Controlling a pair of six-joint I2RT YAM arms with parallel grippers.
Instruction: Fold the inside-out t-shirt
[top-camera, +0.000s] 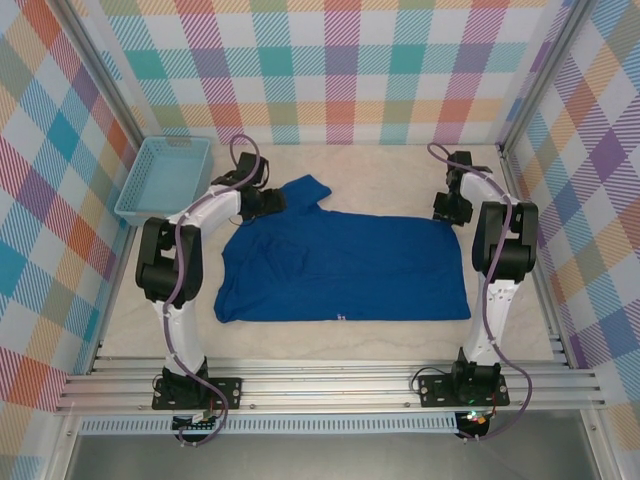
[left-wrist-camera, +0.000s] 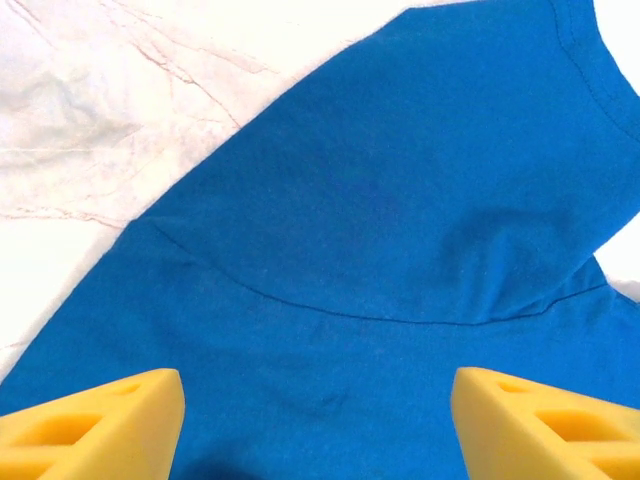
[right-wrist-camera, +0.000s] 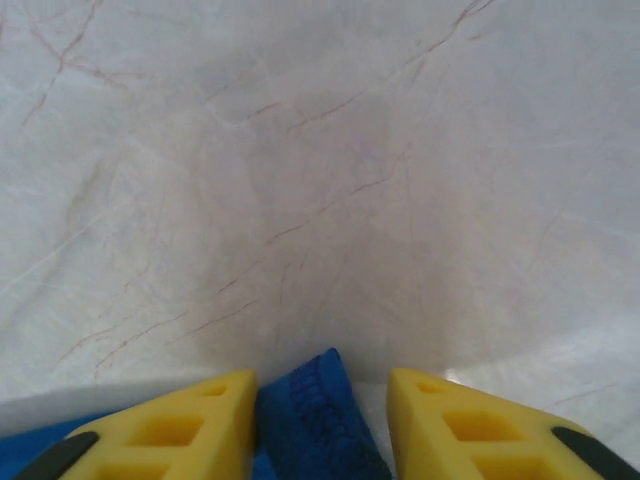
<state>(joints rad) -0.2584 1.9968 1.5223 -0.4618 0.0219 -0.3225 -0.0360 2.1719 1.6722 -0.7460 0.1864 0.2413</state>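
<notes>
Left claw (left-wrist-camera: 318, 400) spread wide above the t-shirt's (top-camera: 340, 265) far-left sleeve. Right claw (right-wrist-camera: 320, 400) astride its far-right hem corner, pinch uncertain. T-shirt lying flat, folded in half lengthwise on the surface (top-camera: 380, 170); further folding left.

Left arm (top-camera: 205, 215) and right arm (top-camera: 495, 240) far forward — left jaws wide, right jaws narrower

Light: bright, even, from above; the overhead view is sharp edge to edge.
Shadows: short, soft, under the left arm (top-camera: 180, 250) on the table (top-camera: 400, 335).
Glare: left wrist view bleaches the tabletop near white.
Focus: the inside-out t-shirt (left-wrist-camera: 400, 200) saturated, weave soft; right wrist view slightly hazy.
</notes>
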